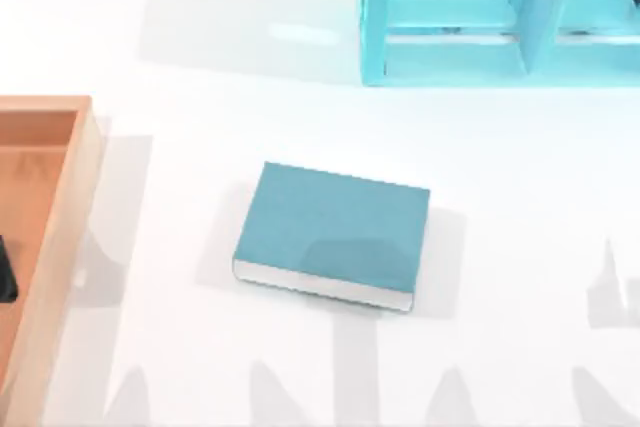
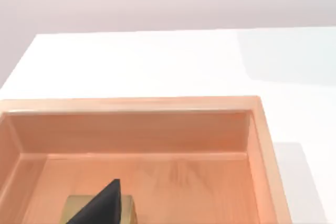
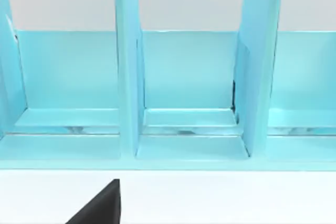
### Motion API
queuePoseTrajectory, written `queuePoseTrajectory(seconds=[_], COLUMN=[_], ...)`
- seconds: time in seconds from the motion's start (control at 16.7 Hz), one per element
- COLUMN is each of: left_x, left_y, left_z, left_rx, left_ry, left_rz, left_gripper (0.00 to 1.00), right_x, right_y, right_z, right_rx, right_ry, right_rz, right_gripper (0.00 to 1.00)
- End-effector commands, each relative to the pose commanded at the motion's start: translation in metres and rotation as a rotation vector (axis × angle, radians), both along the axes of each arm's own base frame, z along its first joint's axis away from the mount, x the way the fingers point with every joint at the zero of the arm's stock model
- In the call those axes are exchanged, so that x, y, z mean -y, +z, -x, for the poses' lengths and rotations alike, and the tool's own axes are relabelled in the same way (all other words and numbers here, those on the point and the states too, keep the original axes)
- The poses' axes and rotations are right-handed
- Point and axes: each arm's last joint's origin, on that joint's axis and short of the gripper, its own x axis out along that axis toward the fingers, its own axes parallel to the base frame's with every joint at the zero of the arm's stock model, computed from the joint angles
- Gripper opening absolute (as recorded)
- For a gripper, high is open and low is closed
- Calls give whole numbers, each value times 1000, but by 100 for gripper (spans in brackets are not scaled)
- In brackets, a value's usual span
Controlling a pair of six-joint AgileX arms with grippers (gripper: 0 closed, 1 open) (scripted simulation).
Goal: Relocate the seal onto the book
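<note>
1. Left tool (image 2: 100, 205): a black wedge-shaped finger (image 2: 102, 203) reaches down into the wooden tray (image 2: 136, 129). Whether the tool is apart or together cannot be told. In the top view a dark bit of the left arm (image 1: 5, 272) sits over the tray at the worktop's left edge.
2. Seal (image 2: 126, 208): a small tan-brown block with a flat, slightly glossy top lies on the tray floor right under the finger. The finger hides part of it, and contact between them cannot be judged.
3. Tray: light orange-brown wood with visible grain, straight walls, squared corners and a flat floor. In the top view its rim (image 1: 85, 162) runs along the worktop's left side.
4. Worktop (image 1: 180, 127): smooth, plain white and matte, with soft grey shadows.
5. Book (image 1: 330, 227): a thick rectangular hardback lying flat near the middle of the worktop, slightly turned. The cover is plain teal-blue with a fine matte texture, and white page edges show along the near side. Nothing rests on it, and it is well apart from the tray.
6. Shelf (image 1: 450, 47): a glossy turquoise unit at the back right, built of flat panels with upright dividers (image 3: 128, 77) forming open compartments.
7. Right tool (image 3: 100, 205): a black finger tip hangs over the white worktop in front of the shelf, touching nothing visible. Its opening cannot be told.
</note>
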Motion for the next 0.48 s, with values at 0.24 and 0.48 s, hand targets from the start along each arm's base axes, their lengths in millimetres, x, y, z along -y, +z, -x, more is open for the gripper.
queuePoseTrajectory(seconds=[0.24,0.48], left_x=[-10,-29], left_y=[43,69], left_z=[-33,-93], left_rx=[-306,-662], left_ry=[27,37], left_rz=[-31,-34], left_gripper=[100,100], right_x=[0,0], right_y=[0,0], right_z=[0,0], right_rx=[0,0], right_ry=[0,0], right_rz=[0,0], right_gripper=[100,100])
